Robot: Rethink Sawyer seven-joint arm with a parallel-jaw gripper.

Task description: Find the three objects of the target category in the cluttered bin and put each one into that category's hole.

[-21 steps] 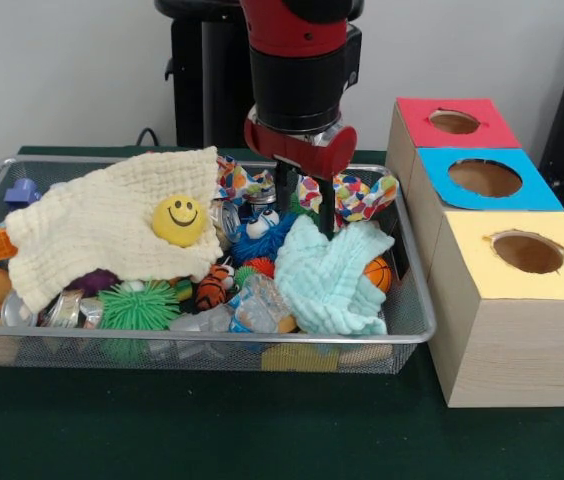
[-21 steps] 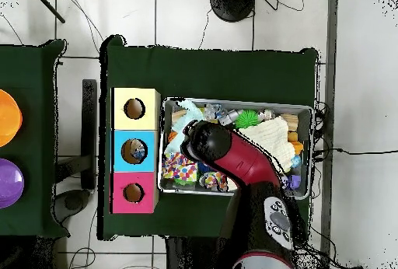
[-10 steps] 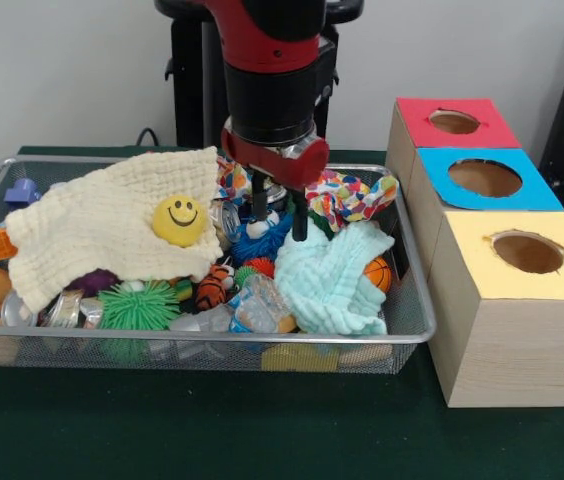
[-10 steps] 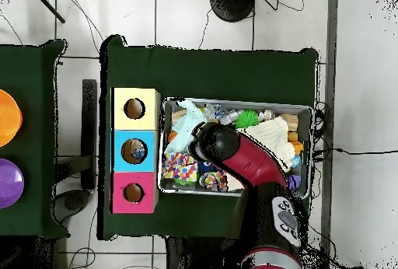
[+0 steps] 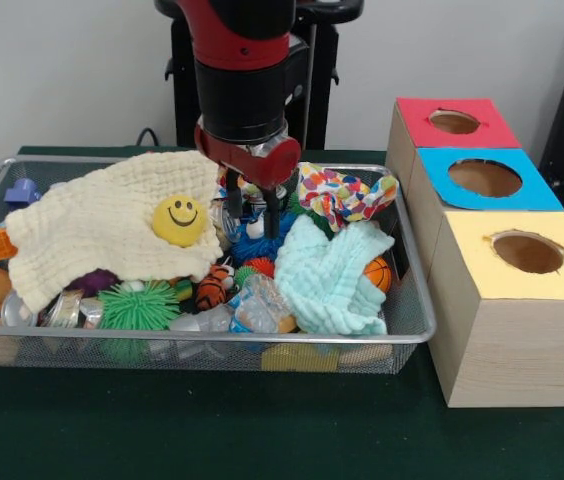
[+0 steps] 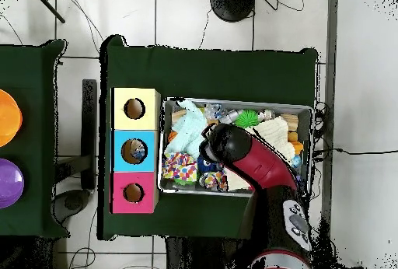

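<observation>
Overhead: arm hides the end effector; front view shows its fingers parted, holding nothing. They straddle a blue googly-eyed toy in the wire bin

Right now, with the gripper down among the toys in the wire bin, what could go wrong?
The gripper hangs open over a fuzzy blue toy with googly eyes, tight beside the cream waffle-weave cloth and the multicoloured patchwork fabric piece. Closing here might snag cloth along with the toy. The yellow smiley ball rests on that cloth, so a tug could roll it off. Neighbouring toys might shift and bury targets.
</observation>
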